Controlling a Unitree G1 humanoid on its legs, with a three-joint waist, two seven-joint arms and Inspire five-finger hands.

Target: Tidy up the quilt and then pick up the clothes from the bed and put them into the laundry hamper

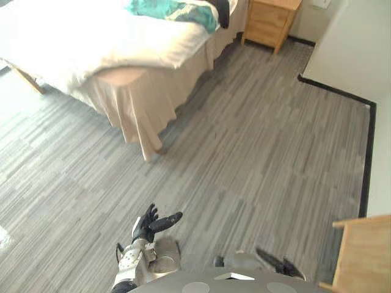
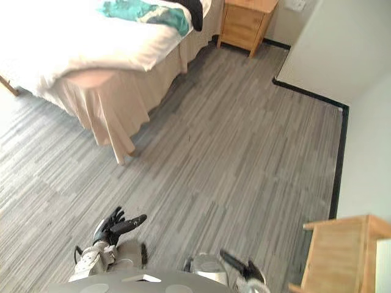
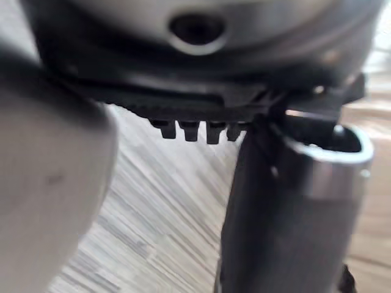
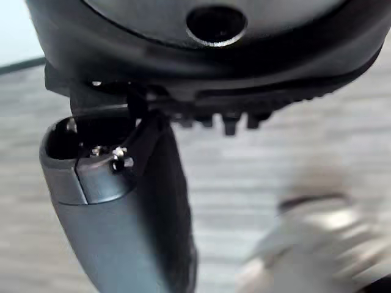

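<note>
The clothes lie at the far end of the bed: a teal garment (image 1: 174, 12) is crumpled on top of the white quilt (image 1: 91, 36), and a black garment (image 1: 223, 12) just beside it drapes over the bed's edge. The quilt is spread over the mattress, and its near corner hangs loosely over the beige bed skirt (image 1: 140, 104), which falls in folds to the floor. Past the black garment, a wooden nightstand (image 1: 269, 21) stands near the bed's side, against the wall. Grey striped flooring (image 1: 256, 152) stretches from the bed to the robot, bordered on the right by a pale wall (image 1: 348, 43) with a black baseboard (image 1: 366, 152). Both hands are low over this flooring, well apart from the bed and the clothes. The left hand (image 1: 145, 229) reaches forward with its fingers (image 1: 149, 215) spread and relaxed and the thumb out to one side, holding nothing. The right hand (image 1: 278, 264) is beside it, its fingers (image 1: 287, 267) stretched nearly straight and pointing to the robot's right, also with nothing in them. The corner of a light wooden piece of furniture (image 1: 363, 253) stands beyond the right hand, close to the wall.
</note>
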